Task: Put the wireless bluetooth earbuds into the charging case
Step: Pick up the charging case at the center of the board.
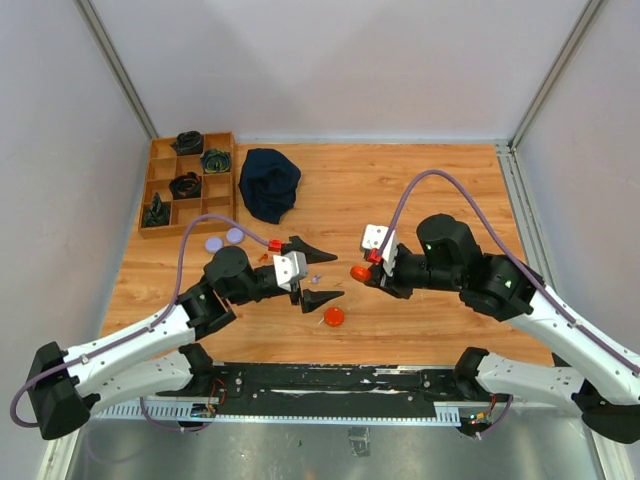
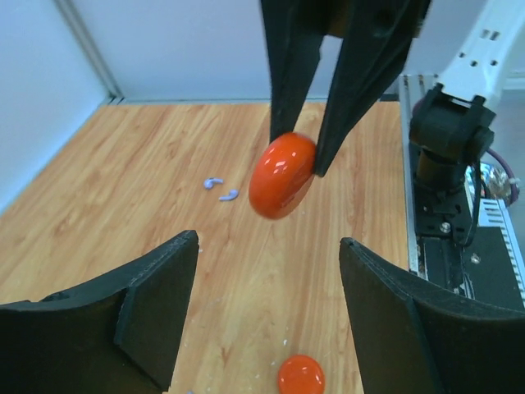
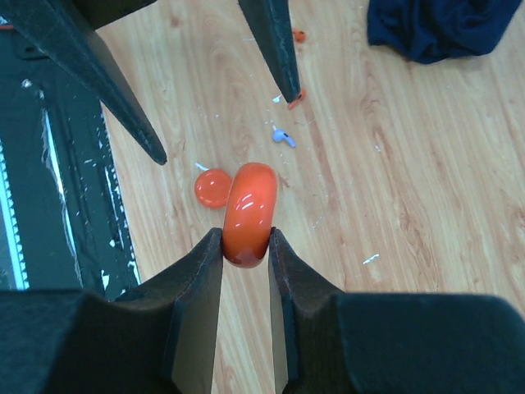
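Note:
My right gripper (image 1: 362,272) is shut on a thick orange-red round case piece (image 3: 249,212), held on edge above the table; it also shows in the left wrist view (image 2: 282,175). My left gripper (image 1: 338,270) is open and empty, its jaws pointing at that piece from the left. Two tiny lavender earbuds (image 2: 221,189) lie on the wood beyond it; one shows in the right wrist view (image 3: 283,136). Two tiny orange-red earbud bits (image 3: 298,35) (image 3: 295,98) lie near the left fingertips. A flat orange disc (image 1: 334,317) (image 3: 212,187) lies on the table near the front edge.
Two lavender discs (image 1: 213,242) (image 1: 235,235) lie at the left. A wooden compartment tray (image 1: 147,190) with dark cables stands at the back left. A dark blue cloth (image 1: 268,183) lies beside it. The black base rail (image 1: 330,385) runs along the near edge.

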`<state>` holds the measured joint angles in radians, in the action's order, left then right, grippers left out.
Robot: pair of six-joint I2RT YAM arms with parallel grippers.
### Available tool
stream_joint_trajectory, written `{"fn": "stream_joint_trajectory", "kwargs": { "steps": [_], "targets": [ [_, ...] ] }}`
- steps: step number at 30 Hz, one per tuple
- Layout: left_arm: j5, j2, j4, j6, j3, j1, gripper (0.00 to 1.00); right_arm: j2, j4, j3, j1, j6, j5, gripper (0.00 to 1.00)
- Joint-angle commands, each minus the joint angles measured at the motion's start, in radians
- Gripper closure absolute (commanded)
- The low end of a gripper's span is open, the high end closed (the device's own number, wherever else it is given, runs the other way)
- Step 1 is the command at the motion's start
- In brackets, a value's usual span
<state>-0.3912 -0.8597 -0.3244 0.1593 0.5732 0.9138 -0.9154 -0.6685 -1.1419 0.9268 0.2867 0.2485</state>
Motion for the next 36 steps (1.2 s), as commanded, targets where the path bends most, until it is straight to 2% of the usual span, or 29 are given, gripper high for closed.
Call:
{"fn": "stream_joint_trajectory", "kwargs": {
  "steps": [1,7,17,25,28,32,36],
  "targets": [
    [-0.155,-0.043,0.019,0.134,0.063,0.008,0.26,-0.027,-0.100,-0.061,-0.022,0.081,0.100,0.90],
    [-0.251,-0.115,0.021,0.143,0.118,0.008,0.33,-0.063,-0.130,-0.101,-0.022,0.118,0.151,0.90],
    [-0.293,-0.169,0.019,0.126,0.144,0.008,0.53,-0.072,-0.131,-0.107,-0.022,0.141,0.176,0.90],
    [-0.323,-0.177,-0.006,0.080,0.145,0.008,0.64,-0.086,-0.120,-0.102,-0.022,0.150,0.176,0.90],
    [-0.323,-0.185,-0.006,0.070,0.145,0.008,0.72,-0.088,-0.113,-0.098,-0.022,0.152,0.173,0.89],
    [-0.320,-0.184,-0.006,0.051,0.144,0.008,0.88,-0.079,-0.104,-0.087,-0.022,0.154,0.161,0.86],
    [-0.280,-0.179,-0.023,0.011,0.126,0.008,0.94,-0.056,-0.082,-0.060,-0.022,0.155,0.137,0.79]
  ]
}}
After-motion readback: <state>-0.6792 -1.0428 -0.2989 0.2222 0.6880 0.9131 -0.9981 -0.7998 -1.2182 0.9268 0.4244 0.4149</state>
